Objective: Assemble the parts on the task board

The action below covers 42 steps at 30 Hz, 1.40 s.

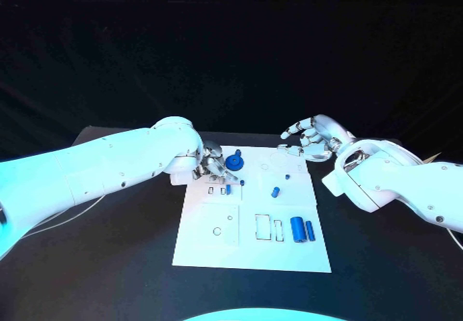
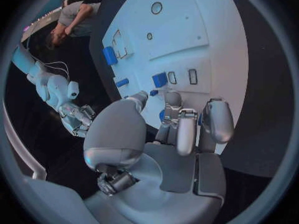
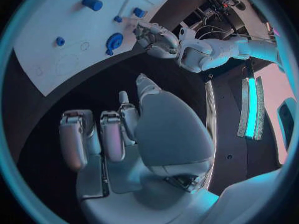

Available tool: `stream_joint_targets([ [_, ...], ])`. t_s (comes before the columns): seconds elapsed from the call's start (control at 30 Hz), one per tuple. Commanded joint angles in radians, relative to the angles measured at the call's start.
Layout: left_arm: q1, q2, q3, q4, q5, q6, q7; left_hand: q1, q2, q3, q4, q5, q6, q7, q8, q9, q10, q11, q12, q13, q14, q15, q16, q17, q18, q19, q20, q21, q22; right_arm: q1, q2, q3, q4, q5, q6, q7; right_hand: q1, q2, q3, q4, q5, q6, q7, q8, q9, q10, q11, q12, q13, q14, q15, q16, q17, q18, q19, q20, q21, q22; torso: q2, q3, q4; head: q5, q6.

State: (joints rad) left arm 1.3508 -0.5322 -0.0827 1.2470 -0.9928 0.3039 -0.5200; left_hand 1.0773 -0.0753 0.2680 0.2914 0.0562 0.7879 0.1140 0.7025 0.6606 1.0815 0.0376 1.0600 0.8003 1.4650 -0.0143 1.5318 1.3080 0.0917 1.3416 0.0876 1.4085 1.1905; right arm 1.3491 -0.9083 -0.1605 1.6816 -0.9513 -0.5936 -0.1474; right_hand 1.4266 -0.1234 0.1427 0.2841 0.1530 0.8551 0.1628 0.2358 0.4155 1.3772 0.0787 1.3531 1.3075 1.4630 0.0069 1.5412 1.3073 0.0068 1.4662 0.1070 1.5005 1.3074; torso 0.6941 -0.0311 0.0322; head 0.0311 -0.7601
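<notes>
- Board (image 1: 224,251): white plate on the black tabletop, lying between the two hands; stiff and flat, with shallow outlined recesses.
- Left hand (image 1: 211,164): lowered over the board's far corner on its own side, fingers curled down towards the surface. It pinches no part; the wrist view shows several blue parts on the board beyond the fingers (image 2: 187,129).
- Right hand (image 1: 310,139): raised just off the board's far edge on its own side, fingers loosely curled, grasping nothing.
- Round part (image 1: 236,161): blue disc with a stub, just beside the left hand, towards the right hand.
- Small parts (image 1: 276,192): short blue pieces scattered mid-board, between the hands and nearer the robot.
- Two cylinders (image 1: 303,229): blue, side by side, well apart from both hands, on the right hand's side.
- Handling, judged: parts look like light, rigid plastic, smooth and likely to slip or roll. Cylinders are best pinched across the middle, the disc by its stub or rim. Little fragility expected.
</notes>
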Motion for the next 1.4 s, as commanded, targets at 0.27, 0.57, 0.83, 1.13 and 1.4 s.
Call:
stream_joint_targets([
  [0.27,-0.006,0.016,-0.009,-0.013,0.016,0.034,0.000,0.013,0.009,-0.003,-0.002,-0.001,-0.003,-0.007,0.007,0.006,0.007,-0.001,0.007,0.002,0.075,-0.008,0.004,0.204,-0.013,0.004,-0.006,0.005,0.002,0.000,0.003,0.000,-0.003,-0.005,0.017,0.009,-0.004,0.005,0.006,0.000,0.003,-0.008,0.000,0.004,0.002,0.001,-0.001,-0.001,0.069,0.090,-0.007,-0.004,0.195,0.011,0.075,-0.005,-0.001,0.217,-0.001,-0.0002,0.0002,0.001,-0.005],
  [0.57,-0.015,0.032,-0.017,-0.028,0.022,0.038,0.000,0.027,0.012,-0.002,-0.002,-0.001,-0.004,-0.008,0.007,0.011,0.007,-0.002,0.009,0.004,0.076,-0.009,0.005,0.205,-0.013,0.005,-0.006,0.006,0.004,0.000,0.006,0.000,-0.006,-0.005,0.019,0.008,-0.004,0.005,0.006,0.000,0.003,-0.008,0.000,0.004,0.002,0.001,-0.001,-0.001,0.069,0.090,-0.007,-0.004,0.195,0.011,0.075,-0.005,-0.001,0.217,-0.001,0.0007,-0.0005,0.004,-0.005],
  [0.83,-0.017,0.029,-0.019,-0.029,0.025,0.036,0.000,0.035,0.015,0.000,-0.003,-0.001,-0.005,-0.008,0.007,0.015,0.007,-0.002,0.010,0.006,0.076,-0.009,0.005,0.205,-0.013,0.005,-0.007,0.006,0.004,0.000,0.007,0.000,-0.009,-0.005,0.019,0.007,-0.004,0.006,0.008,0.000,0.004,-0.009,0.000,0.006,0.002,0.001,-0.001,-0.001,0.068,0.090,-0.006,-0.004,0.195,0.011,0.075,-0.005,-0.001,0.217,-0.001,0.0012,0.0006,0.003,-0.006],
  [1.13,-0.018,0.028,-0.020,-0.027,0.041,0.039,0.000,0.055,0.019,0.003,-0.004,-0.001,-0.002,-0.010,0.010,0.024,0.010,-0.003,0.014,0.010,0.077,-0.010,0.006,0.207,-0.014,0.007,-0.007,0.008,0.007,0.000,0.009,0.000,-0.015,-0.005,0.021,0.007,-0.004,0.006,0.008,0.000,0.004,-0.009,0.000,0.006,0.002,0.001,-0.001,-0.001,0.068,0.090,-0.006,-0.004,0.195,0.011,0.075,-0.005,-0.001,0.217,-0.001,0.0008,-0.0004,0.003,-0.008],
  [1.4,-0.018,0.025,-0.020,-0.019,0.053,0.039,0.000,0.094,0.024,0.014,-0.006,-0.001,-0.002,-0.013,0.013,0.040,0.008,-0.006,0.014,0.009,0.077,-0.013,0.005,0.206,-0.014,0.007,-0.008,0.008,0.009,-0.001,0.013,0.000,-0.020,-0.004,0.022,0.006,-0.005,0.007,0.009,0.000,0.004,-0.010,0.000,0.008,0.002,0.002,-0.001,0.000,0.069,0.090,-0.006,-0.004,0.195,0.011,0.075,-0.005,-0.001,0.218,-0.001,0.0005,0.0006,0.002,-0.008],
])
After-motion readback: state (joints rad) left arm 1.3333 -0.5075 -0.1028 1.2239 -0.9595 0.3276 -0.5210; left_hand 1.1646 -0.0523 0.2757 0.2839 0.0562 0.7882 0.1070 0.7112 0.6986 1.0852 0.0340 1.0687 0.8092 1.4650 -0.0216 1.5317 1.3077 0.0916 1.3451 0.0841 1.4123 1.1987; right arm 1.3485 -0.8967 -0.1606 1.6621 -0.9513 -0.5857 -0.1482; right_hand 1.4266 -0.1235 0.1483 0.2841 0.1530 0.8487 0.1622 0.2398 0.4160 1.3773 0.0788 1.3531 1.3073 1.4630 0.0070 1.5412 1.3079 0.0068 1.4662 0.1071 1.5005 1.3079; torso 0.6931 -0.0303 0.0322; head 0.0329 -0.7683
